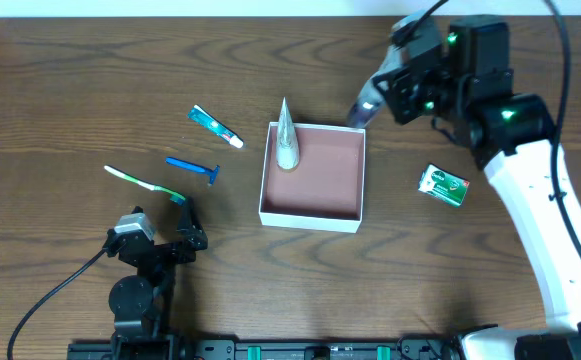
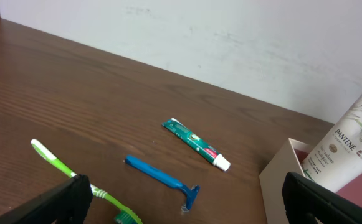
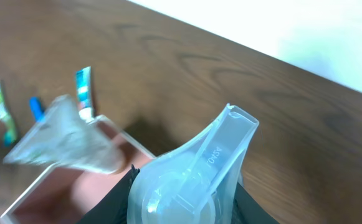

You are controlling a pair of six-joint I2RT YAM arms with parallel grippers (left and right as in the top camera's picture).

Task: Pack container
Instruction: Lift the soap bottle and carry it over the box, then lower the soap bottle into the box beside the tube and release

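Carrying surface: dark wood-grain worktop [image 1: 90, 70]; the wrist views show a pale wall [image 2: 230, 37] behind its far edge.
Count: one container [image 1: 342, 213], one white tube [image 1: 287, 140], one toothpaste tube [image 1: 215, 126], one blue razor [image 1: 193, 168], one green toothbrush [image 1: 145, 183], one green packet [image 1: 442, 185], one clear plastic piece [image 3: 193, 168].
Container: lies between the two end effectors, its far corner just beside the right end effector [image 1: 363, 110]; reddish-brown floor, thin white walls.
Left end effector [image 1: 190, 228]: fingers spread wide, nothing between them; toothbrush head just ahead of it, razor and toothpaste tube farther ahead.
Right end effector: pinching the clear plastic piece, above the worktop.
In the way: the white tube stands inside the container, leaning on the wall nearest the left end effector.
Aside: the green packet lies near the right end effector, on its side away from the container.
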